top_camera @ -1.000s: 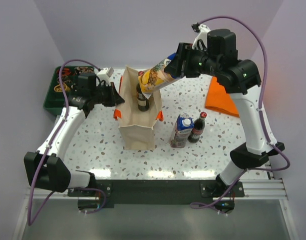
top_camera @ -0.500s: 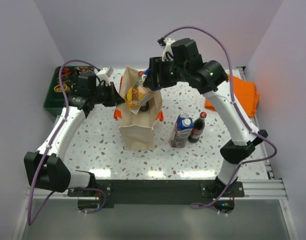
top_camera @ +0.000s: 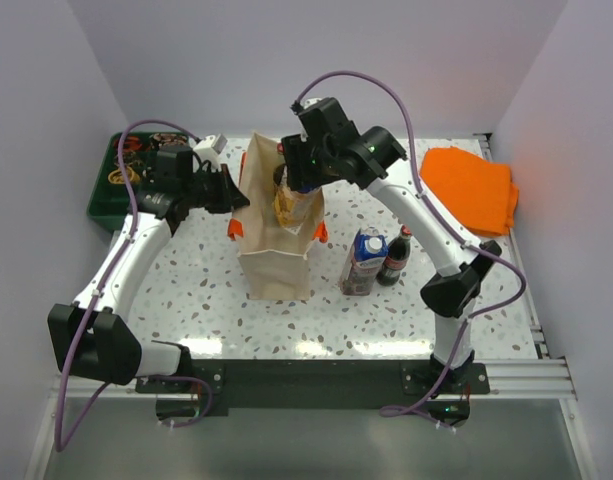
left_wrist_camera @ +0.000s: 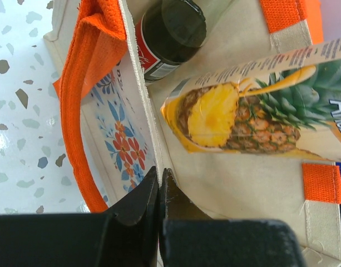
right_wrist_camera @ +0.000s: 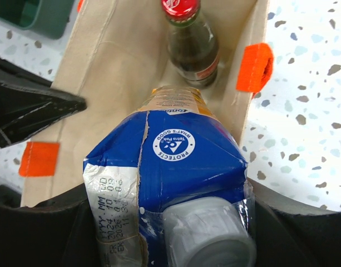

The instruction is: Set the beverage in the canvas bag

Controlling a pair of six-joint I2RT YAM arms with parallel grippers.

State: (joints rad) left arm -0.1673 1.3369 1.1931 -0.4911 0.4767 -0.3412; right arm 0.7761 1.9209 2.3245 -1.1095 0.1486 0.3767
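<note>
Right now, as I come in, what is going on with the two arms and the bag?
The left gripper pinches one wall of the canvas bag. The right gripper holds a pineapple juice carton by its top end, its lower end inside the bag beside a dark bottle. It is not yet released. A second carton and a small bottle stand on the table nearby.

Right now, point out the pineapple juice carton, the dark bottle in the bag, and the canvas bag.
pineapple juice carton point(left_wrist_camera: 242, 111), left wrist view, printed pineapple on its side.
dark bottle point(right_wrist_camera: 191, 44), right wrist view, glass shoulder.
canvas bag point(top_camera: 276, 262), top external view, near wall.
</note>
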